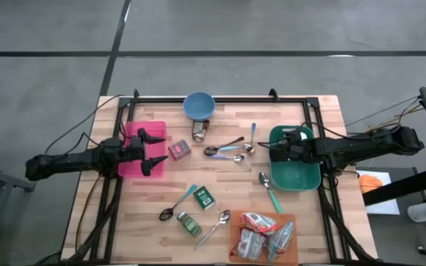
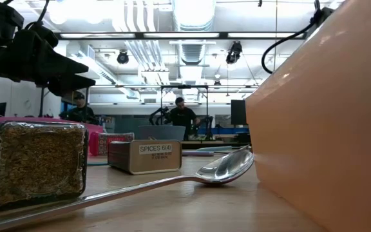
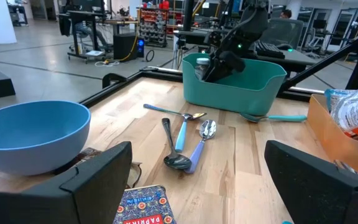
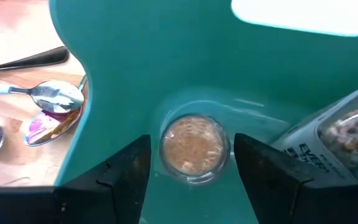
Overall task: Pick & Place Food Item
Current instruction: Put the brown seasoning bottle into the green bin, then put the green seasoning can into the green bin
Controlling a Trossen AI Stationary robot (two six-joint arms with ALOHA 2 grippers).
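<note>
Two robot hands are seen over a wooden tabletop (image 1: 302,111). Inside the teal bin (image 1: 307,179), the right hand (image 4: 191,163) is positioned with its fingers parted on either side of a small round spice jar (image 4: 194,148), which is not gripped and stands on the bin's floor. A second container (image 4: 347,134) is seen beside it. The left hand (image 1: 156,150) is held wide open above the pink tray (image 1: 130,166).

arms: two, dark, slim, jointed | fingers (image 3: 98,180): matte black, blocky wedges | cables: black, trailing behind both arms
</note>
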